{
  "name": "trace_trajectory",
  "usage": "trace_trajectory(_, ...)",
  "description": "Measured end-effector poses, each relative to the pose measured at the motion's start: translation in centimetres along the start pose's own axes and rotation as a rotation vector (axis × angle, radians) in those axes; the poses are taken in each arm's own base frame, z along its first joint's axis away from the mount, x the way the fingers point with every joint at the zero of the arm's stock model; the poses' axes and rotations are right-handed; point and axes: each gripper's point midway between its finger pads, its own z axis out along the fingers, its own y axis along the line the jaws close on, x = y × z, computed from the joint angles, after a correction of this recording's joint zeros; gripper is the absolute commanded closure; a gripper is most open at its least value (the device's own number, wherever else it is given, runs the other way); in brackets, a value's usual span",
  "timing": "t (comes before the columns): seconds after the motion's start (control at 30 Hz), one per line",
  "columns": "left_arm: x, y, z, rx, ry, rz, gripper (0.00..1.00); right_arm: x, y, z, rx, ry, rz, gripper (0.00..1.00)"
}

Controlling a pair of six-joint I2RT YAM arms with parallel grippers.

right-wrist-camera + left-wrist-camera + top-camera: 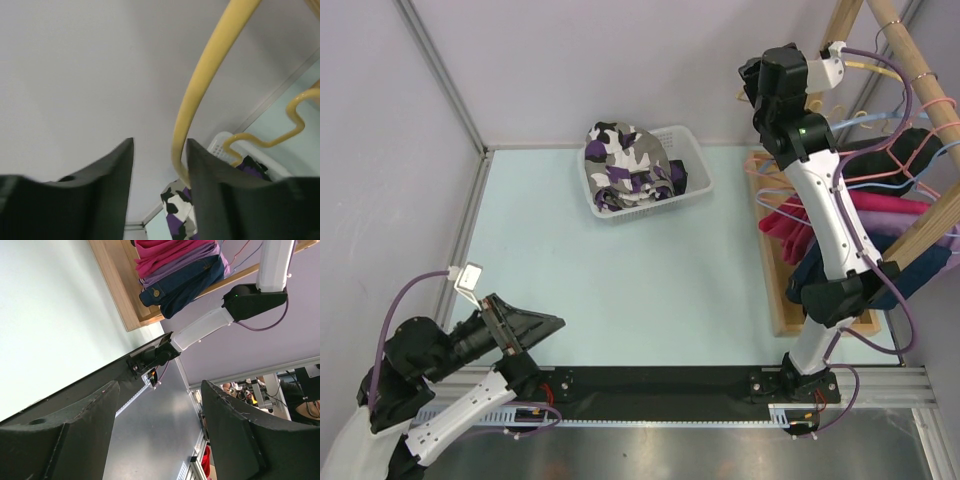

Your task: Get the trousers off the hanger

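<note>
Left tool (160, 390), at 7 o'clock in the top view, high over the pale green table (620, 300), its fingers set wide apart with nothing between them. Small soft trousers in purple, black and white camouflage cloth (623, 155), at 12 o'clock on the table, heaped in a white plastic lattice basket (655, 207) and free of any hanger, so the task appears all but complete. Right tool (160, 145), raised at 2 o'clock beside the wooden garment rack (932, 226), its fingers parted around the thin yellow-orange curved hanger (200, 75) without clamping it; the bar lies just beside the finger on that view's right, and contact cannot be told. The hanger's long axis runs from the gap toward 1 o'clock in the right wrist view, its wavy notched arm trailing toward 3 o'clock. The right arm is much the nearer to the hanger; the trousers lie at 8 o'clock from that tool, well apart. The coming move is probably a withdrawal clear of the bar.
</note>
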Motion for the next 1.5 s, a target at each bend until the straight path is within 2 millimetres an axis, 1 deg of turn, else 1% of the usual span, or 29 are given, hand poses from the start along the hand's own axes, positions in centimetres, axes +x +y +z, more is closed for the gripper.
trace_trajectory(0.03, 0.1, 0.1, 0.1, -0.002, 0.002, -0.001, 0.28, -0.1, 0.0, -0.4, 0.001, 0.002, -0.006, 0.27)
trace_trajectory(0.07, 0.1, 0.1, 0.1, -0.003, 0.004, -0.001, 0.28, -0.1, 0.1, -0.8, 0.001, 0.006, -0.01, 0.23)
trace_trajectory(0.1, 0.2, 0.2, 0.2, -0.004, 0.006, -0.001, 0.28, -0.2, 0.2, -1.2, 0.001, 0.01, -0.012, 0.16)
trace_trajectory(0.17, 0.3, 0.2, 0.2, -0.001, 0.011, -0.001, 0.28, -0.3, 0.2, -2.2, 0.006, 0.019, -0.023, 0.14)
trace_trajectory(0.2, 0.3, 0.1, 0.2, 0.002, 0.014, -0.001, 0.28, -0.3, 0.1, -2.6, 0.009, 0.025, -0.03, 0.05)
trace_trajectory(0.27, 0.4, 0.1, 0.3, 0.005, 0.017, -0.001, 0.28, -0.3, 0.1, -3.8, 0.013, 0.034, -0.042, 0.01)
trace_trajectory(0.47, 0.5, 0.2, 0.5, 0.007, 0.02, -0.001, 0.28, -1.1, -0.1, -7.5, 0.028, 0.032, -0.097, 0.0)
trace_trajectory(0.6, 0.7, 0.4, 0.7, 0.002, 0.027, -0.002, 0.28, -1.1, 0.1, -10.0, 0.02, 0.013, -0.166, 0.0)
trace_trajectory(0.83, 1.0, 0.9, 1.0, -0.011, 0.039, -0.012, 0.28, 0.4, 2.0, -14.1, -0.05, 0.01, -0.325, 0.0)
trace_trajectory(1.07, 1.1, 1.0, 1.0, -0.012, 0.04, -0.012, 0.27, 2.0, 3.1, -16.7, -0.103, 0.022, -0.464, 0.0)
trace_trajectory(1.13, 1.1, 1.0, 1.1, -0.012, 0.039, -0.012, 0.25, 3.1, 3.5, -17.7, -0.139, 0.045, -0.498, 0.0)
trace_trajectory(1.2, 1.1, 1.1, 1.2, -0.012, 0.038, -0.011, 0.24, 5.3, 4.2, -19.5, -0.211, 0.1, -0.543, 0.0)
trace_trajectory(1.3, 1.1, 1.4, 1.7, -0.013, 0.036, -0.011, 0.22, 9.6, 4.8, -22.3, -0.33, 0.21, -0.588, 0.0)
trace_trajectory(1.33, 1.2, 1.5, 1.9, -0.016, 0.037, -0.011, 0.21, 10.6, 4.7, -22.7, -0.353, 0.238, -0.598, 0.0)
trace_trajectory(1.37, 1.2, 1.8, 2.1, -0.022, 0.037, -0.012, 0.2, 12.5, 4.7, -23.9, -0.399, 0.282, -0.603, 0.0)
trace_trajectory(1.4, 1.4, 2.1, 2.3, -0.029, 0.038, -0.012, 0.2, 14.2, 4.2, -24.8, -0.44, 0.327, -0.611, 0.0)
trace_trajectory(1.47, 1.6, 2.8, 2.7, -0.04, 0.036, -0.013, 0.19, 17.9, 2.4, -26.6, -0.516, 0.418, -0.629, 0.0)
trace_trajectory(1.5, 1.7, 3.2, 2.9, -0.043, 0.031, -0.013, 0.19, 19.2, 1.3, -27.2, -0.538, 0.45, -0.637, 0.0)
